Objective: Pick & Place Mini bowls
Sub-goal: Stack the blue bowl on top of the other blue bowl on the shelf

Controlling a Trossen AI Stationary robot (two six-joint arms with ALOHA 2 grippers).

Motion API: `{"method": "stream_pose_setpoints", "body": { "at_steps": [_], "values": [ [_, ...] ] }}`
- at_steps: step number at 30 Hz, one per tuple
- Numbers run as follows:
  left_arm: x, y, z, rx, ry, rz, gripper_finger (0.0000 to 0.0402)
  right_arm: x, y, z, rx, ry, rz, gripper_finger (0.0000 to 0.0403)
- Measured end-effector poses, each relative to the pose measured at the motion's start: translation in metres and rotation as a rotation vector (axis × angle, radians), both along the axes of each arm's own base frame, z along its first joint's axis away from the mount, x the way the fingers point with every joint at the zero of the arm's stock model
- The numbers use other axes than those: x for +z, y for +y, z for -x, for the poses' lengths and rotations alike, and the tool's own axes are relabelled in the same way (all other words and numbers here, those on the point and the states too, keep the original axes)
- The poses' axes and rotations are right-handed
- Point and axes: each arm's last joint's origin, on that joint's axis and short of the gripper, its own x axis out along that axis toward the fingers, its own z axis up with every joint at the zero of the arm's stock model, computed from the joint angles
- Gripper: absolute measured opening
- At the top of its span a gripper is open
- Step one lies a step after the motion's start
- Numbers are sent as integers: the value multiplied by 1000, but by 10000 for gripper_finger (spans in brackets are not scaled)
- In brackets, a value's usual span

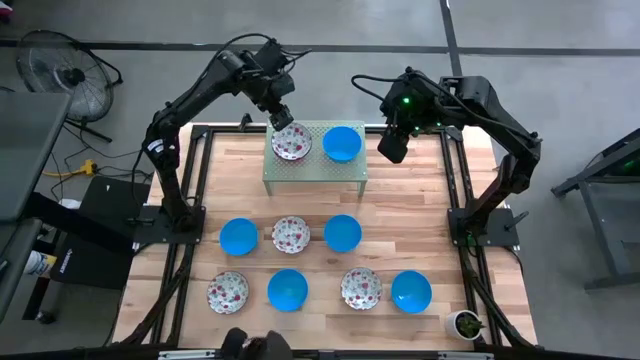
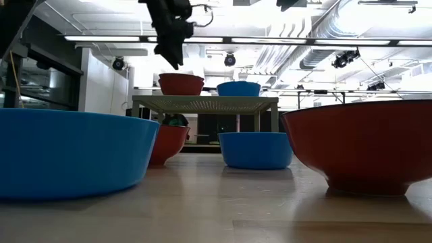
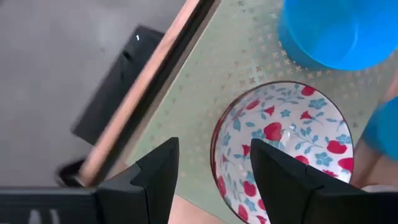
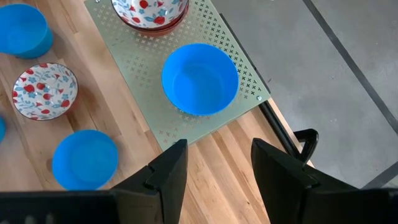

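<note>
The pale green rack point(image 1: 315, 172) stands at the far middle of the wooden table point(image 1: 420, 210) and carries 2 mini bowls: a floral bowl point(image 1: 291, 142) and, beside it, a blue bowl point(image 1: 342, 143). The left gripper point(image 1: 283, 118) hangs just above the floral bowl's far rim, its fingers point(image 3: 158, 177) part open with nothing between them. The right gripper point(image 1: 391, 146) hovers just off the rack's edge next to the blue bowl, jaws also part open and empty. In front of the rack, 7 more bowls sit on the table in 2 rows, 3 nearer the rack and 4 beyond, blue and floral alternating.
</note>
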Motion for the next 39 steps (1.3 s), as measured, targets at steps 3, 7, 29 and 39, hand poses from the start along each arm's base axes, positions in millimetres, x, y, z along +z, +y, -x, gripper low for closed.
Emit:
{"method": "stream_pose_setpoints", "body": {
  "at_steps": [3,7,29,39],
  "values": [
    [7,-14,-4,-82,32,-73,195,0,-1,0,0,8,18,165],
    [11,-34,-15,-181,42,-124,195,0,-1,1,-15,16,40,165],
    [9,-130,29,-281,-57,-234,195,0,-14,5,-64,13,40,165],
    [-26,-175,91,-231,-389,-233,195,0,-19,7,-80,19,39,165]
  ]
}}
